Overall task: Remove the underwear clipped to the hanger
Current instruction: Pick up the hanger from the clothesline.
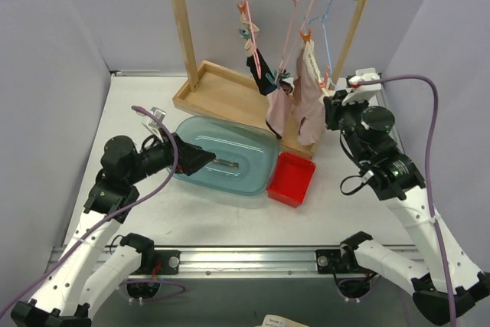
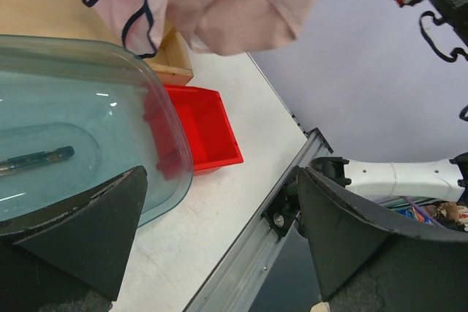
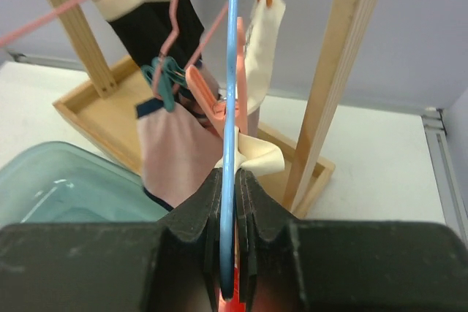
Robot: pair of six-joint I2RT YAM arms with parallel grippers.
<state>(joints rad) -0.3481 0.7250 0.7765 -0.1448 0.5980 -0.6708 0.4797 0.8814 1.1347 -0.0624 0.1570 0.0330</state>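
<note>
Underwear hangs from wire hangers on a wooden rack: a black piece with a beige waistband [image 1: 260, 70] [image 3: 157, 20], a pale pink dark-trimmed piece [image 1: 277, 109] [image 3: 179, 151] and a plain pale pink one [image 1: 310, 101] [image 2: 241, 5]. Coloured clothespins hold them, among them a teal one [image 3: 164, 78] and a salmon one [image 3: 208, 96]. My right gripper [image 1: 331, 109] [image 3: 232, 180] is shut on a cream fold of cloth, with the blue hanger's wire [image 1: 328, 28] passing in front of it. My left gripper [image 1: 200, 160] [image 2: 219, 231] hangs open and empty above the teal container's near edge.
A clear teal container [image 1: 230, 162] [image 2: 73, 122] with a pen-like object [image 2: 36, 158] in it lies in front of the rack. A red bin [image 1: 291, 180] [image 2: 201, 126] sits to its right. The rack's wooden tray base [image 1: 214, 93] and upright post [image 3: 336, 85] stand behind.
</note>
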